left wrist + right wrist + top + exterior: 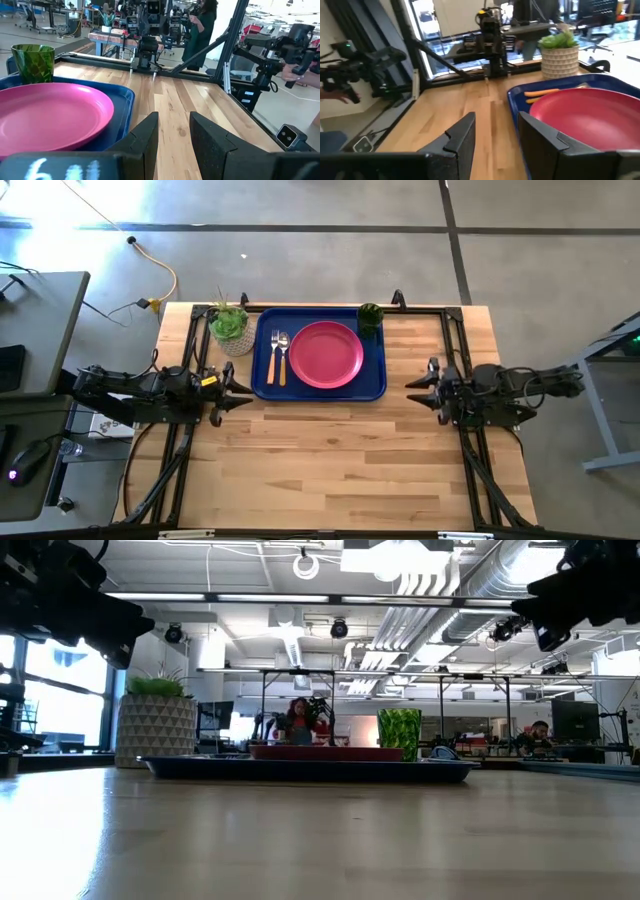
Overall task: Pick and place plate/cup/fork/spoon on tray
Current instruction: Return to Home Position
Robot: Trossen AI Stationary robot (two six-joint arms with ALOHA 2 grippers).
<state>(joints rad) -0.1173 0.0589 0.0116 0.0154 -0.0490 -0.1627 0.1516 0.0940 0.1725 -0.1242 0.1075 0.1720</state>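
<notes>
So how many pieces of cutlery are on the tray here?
2: the fork and the spoon lie side by side on the tray's left part, beside the plate. None seems hidden.

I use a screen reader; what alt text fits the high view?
A blue tray on a wooden table holds a pink plate, fork, spoon and green cup. The left gripper and right gripper wait open either side.
</notes>
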